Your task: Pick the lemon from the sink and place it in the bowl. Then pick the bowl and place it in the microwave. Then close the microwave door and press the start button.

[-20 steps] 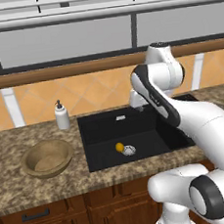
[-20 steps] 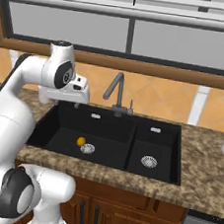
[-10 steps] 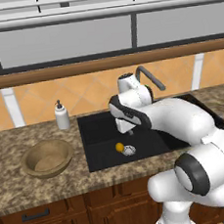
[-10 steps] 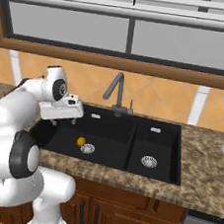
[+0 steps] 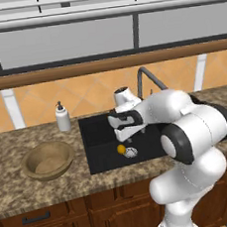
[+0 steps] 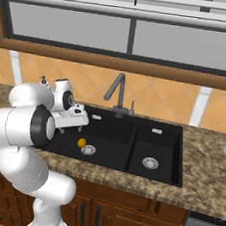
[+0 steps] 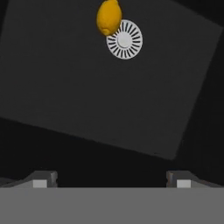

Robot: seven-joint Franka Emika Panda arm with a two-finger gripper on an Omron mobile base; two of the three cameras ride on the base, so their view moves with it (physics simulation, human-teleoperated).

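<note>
**Open hand above the sink, lemon ahead by the drain**

The hand hangs over the left basin of the sink with its fingers spread wide apart and nothing between them. From the hand's own camera the two fingertips stand at the bottom edge, and the dark basin floor lies bare beneath them.

The lemon lies well ahead of the hand, near the top of the hand view and slightly left of the midline, touching or overlapping the edge of the round drain. Its long axis runs roughly straight away from the hand, tilted a little. In the base views the lemon sits on the basin floor below and just in front of the hand.

The bowl waits empty on the counter, well left of the sink, near a soap bottle.

To my eye, the hand must go forward and down to straddle the lemon.
</note>
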